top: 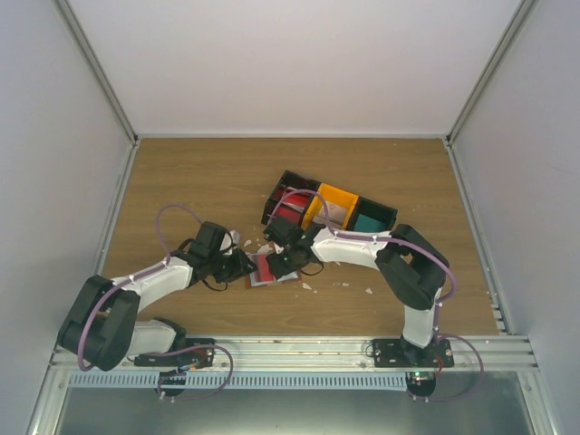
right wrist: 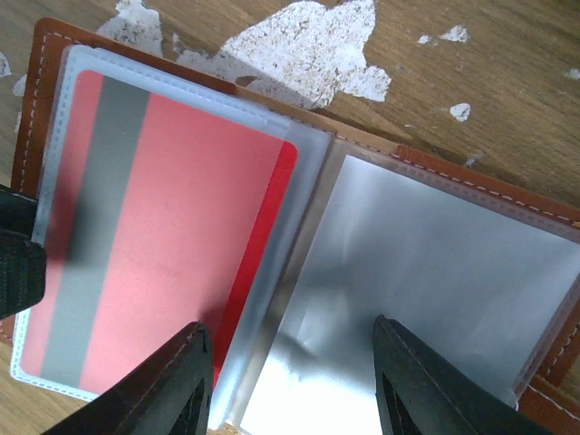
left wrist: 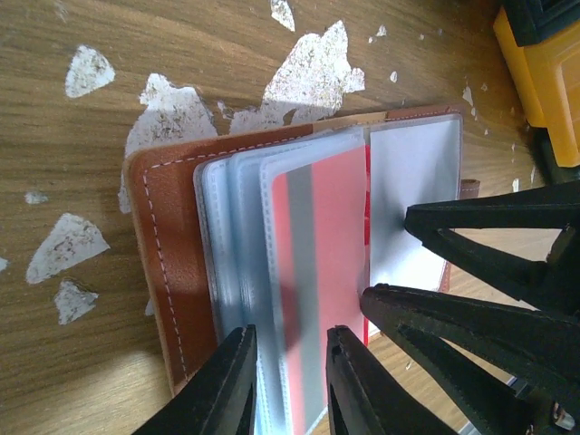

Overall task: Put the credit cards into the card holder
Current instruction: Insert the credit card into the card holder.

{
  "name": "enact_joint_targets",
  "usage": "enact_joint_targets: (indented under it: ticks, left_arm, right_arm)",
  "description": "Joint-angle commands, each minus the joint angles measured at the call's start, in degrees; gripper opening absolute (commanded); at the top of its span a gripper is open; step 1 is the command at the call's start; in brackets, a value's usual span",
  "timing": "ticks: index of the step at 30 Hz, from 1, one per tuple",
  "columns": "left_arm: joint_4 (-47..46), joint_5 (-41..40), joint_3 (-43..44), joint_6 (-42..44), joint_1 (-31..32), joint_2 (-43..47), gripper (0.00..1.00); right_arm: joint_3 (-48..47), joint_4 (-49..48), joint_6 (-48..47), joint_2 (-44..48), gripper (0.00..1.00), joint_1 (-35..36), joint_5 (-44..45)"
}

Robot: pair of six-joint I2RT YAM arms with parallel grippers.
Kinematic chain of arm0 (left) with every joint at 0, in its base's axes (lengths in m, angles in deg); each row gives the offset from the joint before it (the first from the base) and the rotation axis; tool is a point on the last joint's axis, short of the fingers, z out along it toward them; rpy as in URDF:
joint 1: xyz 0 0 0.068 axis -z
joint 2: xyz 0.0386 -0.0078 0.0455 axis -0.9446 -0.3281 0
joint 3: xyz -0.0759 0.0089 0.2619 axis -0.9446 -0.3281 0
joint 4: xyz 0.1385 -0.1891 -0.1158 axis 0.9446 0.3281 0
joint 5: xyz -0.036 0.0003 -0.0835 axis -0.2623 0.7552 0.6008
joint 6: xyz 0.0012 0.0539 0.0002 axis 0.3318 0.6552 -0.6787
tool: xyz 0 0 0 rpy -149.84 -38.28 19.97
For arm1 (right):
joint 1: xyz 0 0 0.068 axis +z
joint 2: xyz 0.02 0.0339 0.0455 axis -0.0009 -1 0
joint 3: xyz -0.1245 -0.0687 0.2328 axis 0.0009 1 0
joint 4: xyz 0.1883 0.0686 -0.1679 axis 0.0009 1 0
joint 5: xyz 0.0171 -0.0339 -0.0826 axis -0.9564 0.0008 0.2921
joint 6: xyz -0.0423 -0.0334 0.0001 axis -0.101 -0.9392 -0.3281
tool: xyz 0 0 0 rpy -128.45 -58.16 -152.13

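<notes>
The holder [top: 263, 269] lies open mid-frame, red card [right wrist: 172, 245] nearly in its sleeve [right wrist: 181, 109] — my right gripper [right wrist: 290, 326] released, left gripper [left wrist: 290, 333] narrow astride the sleeve, grip I cannot tell — I'd push the bare edge home squarely

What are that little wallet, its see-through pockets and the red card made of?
The card holder: brown leather or imitation, matte, with pale stitching along the edge. Its pockets: clear soft plastic, glossy and slightly wrinkled. The red card: probably stiff plastic, smooth, with a grey stripe.

Bright, sharp views (soft shadows)
</notes>
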Motion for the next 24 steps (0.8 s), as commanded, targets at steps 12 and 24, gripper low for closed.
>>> enact_joint_targets:
  ticks: [12,24]
  left_arm:
    - [-4.1,2.9,-0.6,0.2,-0.8,-1.0,0.2]
    - [-6.7,6.7,-0.9,0.7,-0.8,-0.8,0.16]
  right_arm:
    - [2.5,-1.4,0.1,-2.4,0.41,-0.6,-0.7]
    - [2.8,-1.8,0.3,-2.5,0.4,-0.7,-0.7]
